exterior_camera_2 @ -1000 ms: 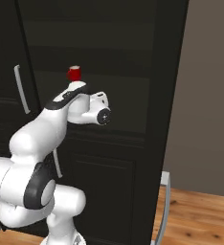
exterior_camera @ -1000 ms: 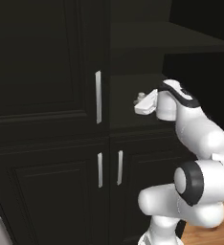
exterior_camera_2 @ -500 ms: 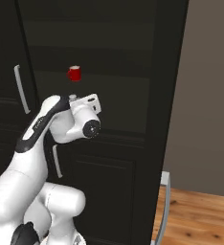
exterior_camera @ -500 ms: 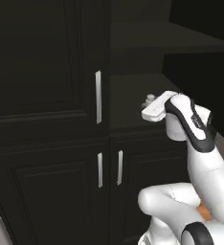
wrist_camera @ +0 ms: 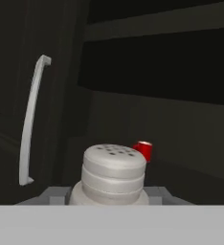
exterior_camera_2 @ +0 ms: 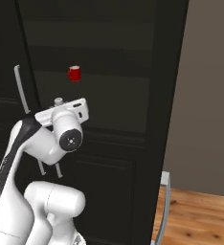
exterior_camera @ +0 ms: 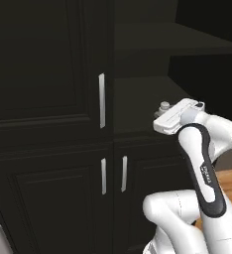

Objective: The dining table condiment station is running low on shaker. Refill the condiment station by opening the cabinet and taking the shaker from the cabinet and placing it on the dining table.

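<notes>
The small pale grey shaker stands upright between my fingertips, and my gripper is shut on it. Its cap pokes up above the white hand in the left base view and in the right base view. I hold it in front of the black cabinet, whose upper right side stands open and shows dark shelves. My gripper hangs level with the lower open shelf, just outside it. The dining table is out of view.
A small red cup sits on the shelf behind the shaker, also seen past the shaker. The shut left door's silver handle is left of my hand. Wooden floor lies at the right.
The arm has drawn back from the open shelf with the shaker in its grip. The hand now sits lower and farther from the red cup. The jaws have not changed.
</notes>
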### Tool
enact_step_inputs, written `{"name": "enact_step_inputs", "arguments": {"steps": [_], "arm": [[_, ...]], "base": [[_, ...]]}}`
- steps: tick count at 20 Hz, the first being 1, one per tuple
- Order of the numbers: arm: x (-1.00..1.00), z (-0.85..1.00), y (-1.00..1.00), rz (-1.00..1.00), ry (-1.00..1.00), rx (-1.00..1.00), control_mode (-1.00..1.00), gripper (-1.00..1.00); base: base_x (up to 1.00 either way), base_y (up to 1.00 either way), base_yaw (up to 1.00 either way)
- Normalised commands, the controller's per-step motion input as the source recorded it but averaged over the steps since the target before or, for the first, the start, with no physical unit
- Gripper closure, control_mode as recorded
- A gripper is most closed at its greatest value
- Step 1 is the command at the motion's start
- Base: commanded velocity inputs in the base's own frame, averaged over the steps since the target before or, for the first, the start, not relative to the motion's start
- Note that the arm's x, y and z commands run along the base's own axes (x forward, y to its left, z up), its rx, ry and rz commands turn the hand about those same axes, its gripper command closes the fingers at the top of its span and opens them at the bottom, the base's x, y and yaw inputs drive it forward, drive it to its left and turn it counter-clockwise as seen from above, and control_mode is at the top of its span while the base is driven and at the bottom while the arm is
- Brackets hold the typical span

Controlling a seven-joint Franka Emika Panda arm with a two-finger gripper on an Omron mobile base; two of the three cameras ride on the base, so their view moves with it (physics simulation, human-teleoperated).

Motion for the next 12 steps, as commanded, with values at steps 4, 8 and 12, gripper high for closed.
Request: {"name": "enact_step_inputs", "arguments": {"steps": [4,8,12], "arm": [[-0.80,0.48,0.00,-0.01,0.05,0.01,-1.00,1.00],[-0.77,0.49,0.00,-0.03,0.03,0.01,-1.00,1.00],[-0.60,0.27,0.00,-0.04,0.06,0.00,-1.00,1.00]], "base": [[0.00,0.00,0.00],[0.00,0.00,0.00],[0.00,0.00,0.00]]}}
